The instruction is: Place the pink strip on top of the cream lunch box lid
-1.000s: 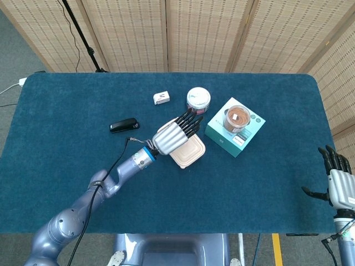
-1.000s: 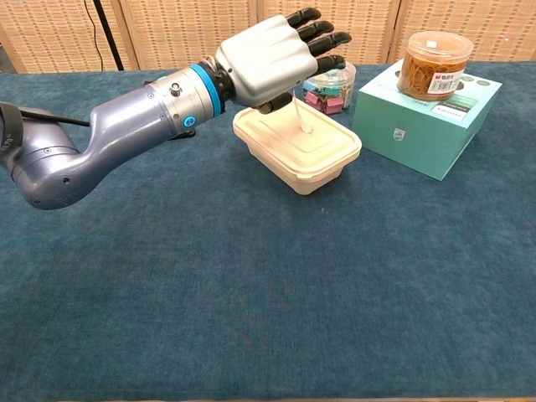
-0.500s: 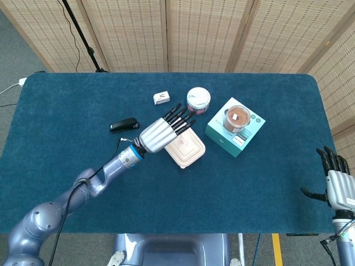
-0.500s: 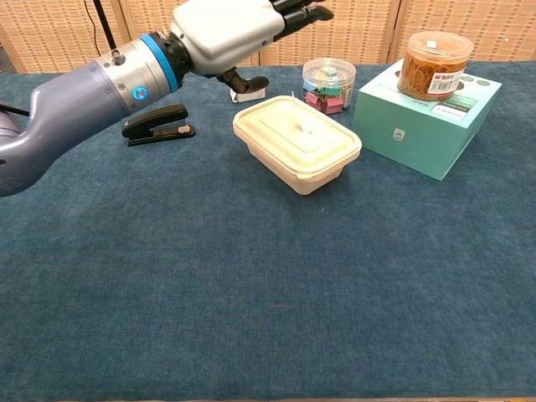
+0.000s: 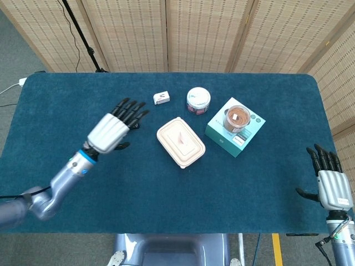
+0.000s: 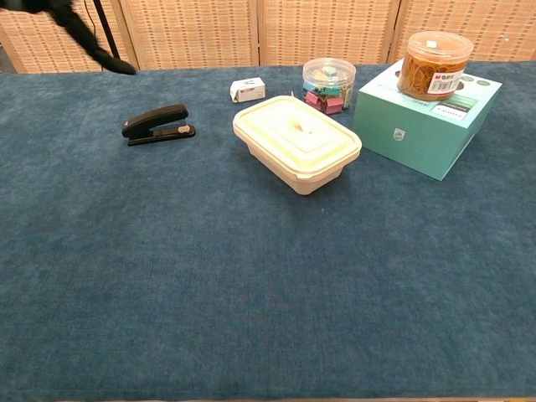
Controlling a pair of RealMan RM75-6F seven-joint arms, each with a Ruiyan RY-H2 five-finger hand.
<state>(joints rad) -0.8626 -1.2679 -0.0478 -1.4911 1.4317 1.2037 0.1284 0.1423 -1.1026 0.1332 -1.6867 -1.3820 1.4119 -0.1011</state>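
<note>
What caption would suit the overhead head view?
Pink strip lying on the cream lunch box lid, left hand open above the blue table.

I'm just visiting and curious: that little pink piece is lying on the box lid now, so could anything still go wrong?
The pink strip lies loose on the lunch box lid, so a bump to the box might slide it off. The left hand hovers open above the stapler; lowering carelessly, it could knock it.

Cream lunch box [image 6: 297, 154] lidded, pale strip [image 6: 302, 127] on top (faint), black stapler [image 6: 157, 124] left
</note>
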